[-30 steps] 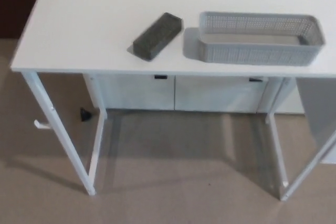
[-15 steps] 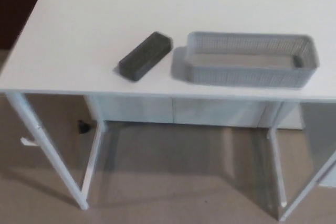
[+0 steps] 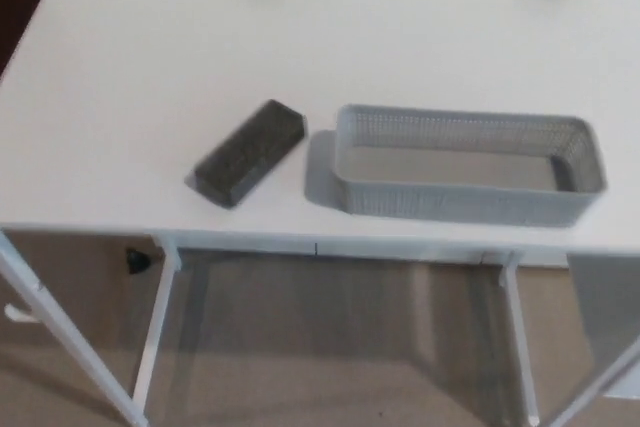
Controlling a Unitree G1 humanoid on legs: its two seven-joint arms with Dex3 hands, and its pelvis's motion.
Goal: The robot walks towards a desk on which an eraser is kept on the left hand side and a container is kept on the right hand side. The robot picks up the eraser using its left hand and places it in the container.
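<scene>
With neither robot hand in view, a dark grey eraser (image 3: 249, 152) lies untouched near the white desk's (image 3: 130, 67) front edge, just left of the empty grey mesh container (image 3: 465, 179), as the approach step likely gives way to a left-hand reach.
</scene>
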